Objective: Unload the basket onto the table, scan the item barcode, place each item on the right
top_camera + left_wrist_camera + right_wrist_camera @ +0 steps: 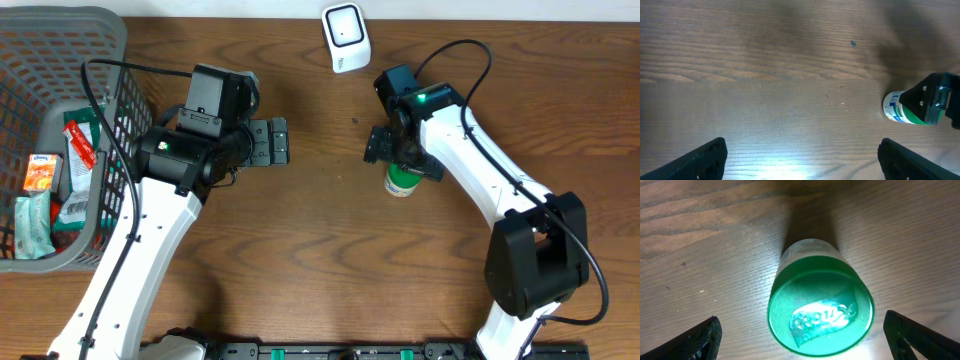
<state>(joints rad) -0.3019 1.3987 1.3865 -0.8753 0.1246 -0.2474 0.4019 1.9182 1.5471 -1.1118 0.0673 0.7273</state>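
You have the round, green-lidded bottle [821, 312] upright mid-bench, with the right gripper [403, 158] spread wide above it, unclamped. Bare wood-grain bench [320, 250] runs left to the left gripper [275, 142], also spread. A smooth white scanner [346, 37] sits at the far edge.

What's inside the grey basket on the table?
The grey plastic mesh basket holds an orange and white box, a red packet and pale green packs. Whatever lies beneath them is covered.
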